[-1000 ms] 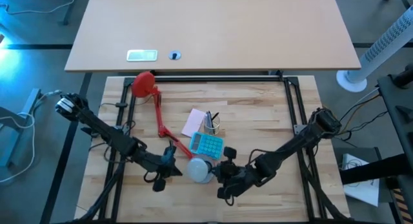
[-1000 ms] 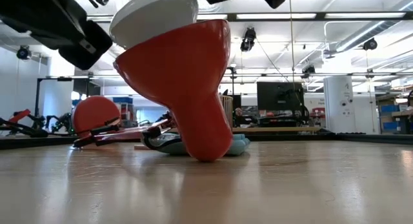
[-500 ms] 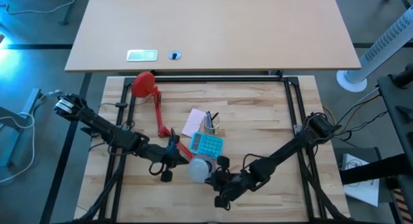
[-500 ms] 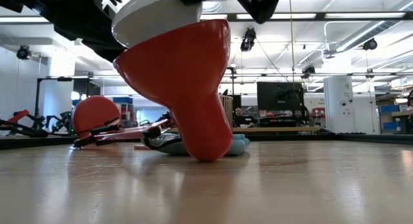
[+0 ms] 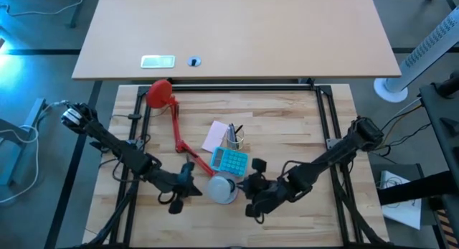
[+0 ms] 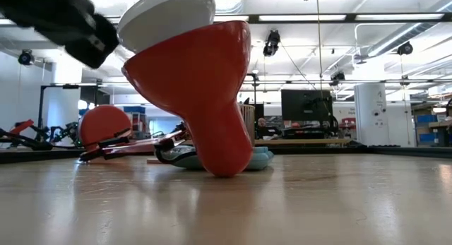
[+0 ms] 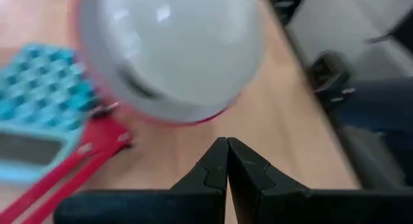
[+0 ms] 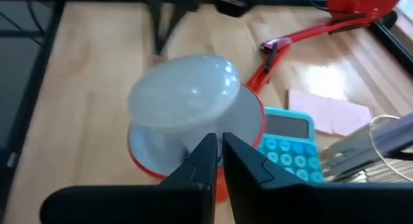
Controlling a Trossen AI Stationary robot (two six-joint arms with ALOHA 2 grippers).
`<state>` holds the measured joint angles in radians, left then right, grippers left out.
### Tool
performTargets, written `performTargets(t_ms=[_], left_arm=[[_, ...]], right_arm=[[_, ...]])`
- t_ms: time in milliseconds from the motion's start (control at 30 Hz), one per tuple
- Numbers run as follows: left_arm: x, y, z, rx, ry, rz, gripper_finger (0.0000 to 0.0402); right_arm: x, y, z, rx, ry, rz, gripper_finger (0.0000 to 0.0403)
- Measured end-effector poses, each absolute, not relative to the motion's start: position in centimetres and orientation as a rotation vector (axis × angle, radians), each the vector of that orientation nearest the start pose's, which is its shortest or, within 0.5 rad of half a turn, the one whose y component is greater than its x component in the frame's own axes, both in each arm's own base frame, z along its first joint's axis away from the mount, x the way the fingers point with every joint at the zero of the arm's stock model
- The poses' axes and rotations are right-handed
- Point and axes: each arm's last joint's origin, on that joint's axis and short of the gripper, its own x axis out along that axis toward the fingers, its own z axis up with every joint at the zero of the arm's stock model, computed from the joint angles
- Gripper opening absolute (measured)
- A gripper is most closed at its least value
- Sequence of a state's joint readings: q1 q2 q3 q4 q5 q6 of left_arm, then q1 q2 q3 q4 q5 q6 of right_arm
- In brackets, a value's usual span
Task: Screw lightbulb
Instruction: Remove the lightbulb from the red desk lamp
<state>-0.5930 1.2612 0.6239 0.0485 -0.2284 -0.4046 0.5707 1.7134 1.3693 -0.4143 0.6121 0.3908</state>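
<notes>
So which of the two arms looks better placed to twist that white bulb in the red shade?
Probably the right. The lightbulb lies straight ahead of the right gripper; the left gripper points at the red shade. Both are shut and empty.

Two dark, slender jointed arms — the left arm (image 5: 115, 150) with a pale silver-white block at its base joint, the right arm (image 5: 326, 160) all black — each end in a pair of matte-black tapering fingers (image 7: 216, 167) with notched inner edges
</notes>
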Motion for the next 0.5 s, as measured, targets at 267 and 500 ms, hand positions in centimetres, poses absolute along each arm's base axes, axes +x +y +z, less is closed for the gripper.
performTargets(t_ms=[267, 500], left_arm=[[21.0, -11.4, 21.3, -0.044, 0.573, -0.085, 0.0000], [21.3, -9.8, 22.3, -0.028, 0.526, -0.073, 0.0000]], right_arm=[[33.9, 21.8, 25.4, 0.014, 0.548, -0.044, 0.0018], [35.1, 22.6, 23.5, 0.042, 0.546, 0.000, 0.0018]])
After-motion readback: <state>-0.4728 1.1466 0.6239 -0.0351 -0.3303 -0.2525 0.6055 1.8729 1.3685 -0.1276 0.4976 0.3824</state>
